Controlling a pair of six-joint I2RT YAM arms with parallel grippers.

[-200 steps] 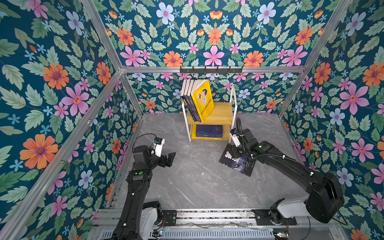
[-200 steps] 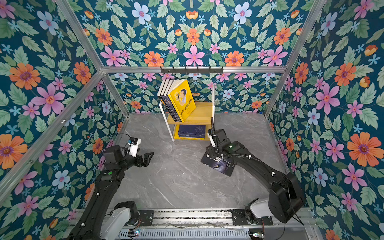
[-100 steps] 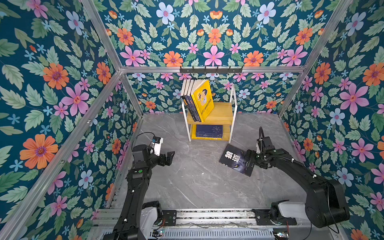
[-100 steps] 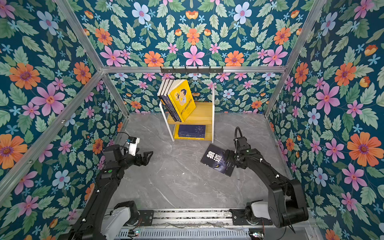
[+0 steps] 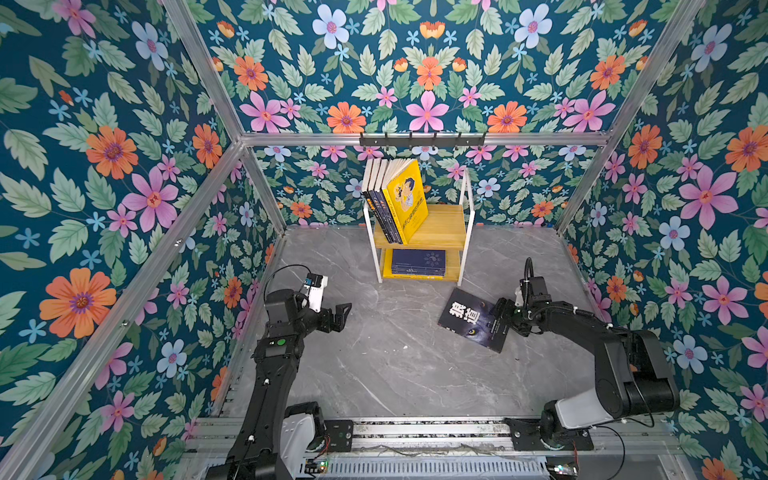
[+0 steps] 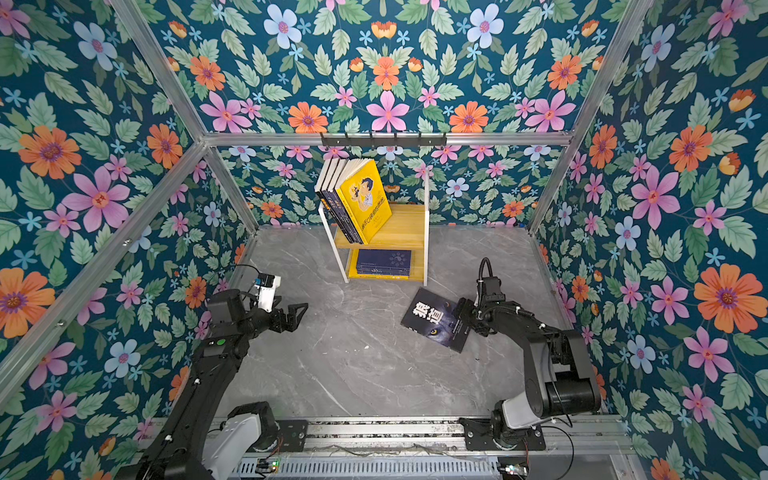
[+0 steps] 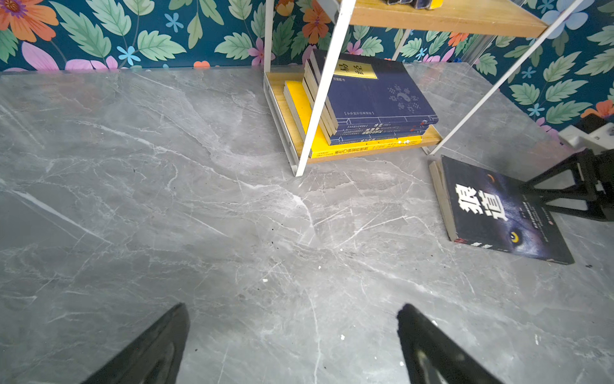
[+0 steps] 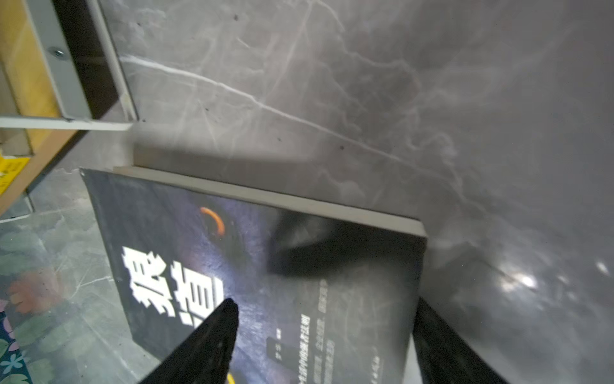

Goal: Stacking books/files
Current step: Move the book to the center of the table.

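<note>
Black book (image 5: pixel 469 320) with white characters lies flat and cover up on the grey marble table (image 5: pixel 395 365), skewed, just in front of the right foot of the white-framed shelf (image 5: pixel 444 226). The right gripper (image 5: pixel 500 311) reaches it low from the robot's right side with its jaws parted. In the right wrist view one finger (image 8: pixel 212 335) lies over the cover and the other finger (image 8: pixel 442 349) stands off the book, past its outer edge, so that this edge runs between the jaws. Whether either finger touches the book cannot be told. The left gripper (image 5: pixel 338 316) hovers over the table at the robot's left, jaws spread wide, well apart from the book. On the shelf's upper board a row of books leans, with the yellow cartoon cover (image 5: pixel 409 203) outermost. The lower board bears a flat stack topped by a navy book (image 7: pixel 375 96) with a yellow title label.
</note>
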